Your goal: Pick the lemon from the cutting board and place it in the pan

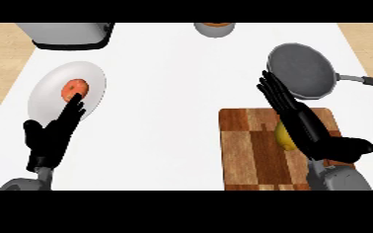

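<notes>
Fingers of my left hand (48,137) stand straight and together at the lower left of the frame, tips over the edge of a white plate (53,81) that carries a round orange-red fruit (75,88). At the lower right, a wooden cutting board (251,148) lies on the white table (175,103). My right hand (310,128), fingers straight and slightly apart, covers only the right part of the lemon (283,137) on that board. Just above sits the grey pan (300,69).
</notes>
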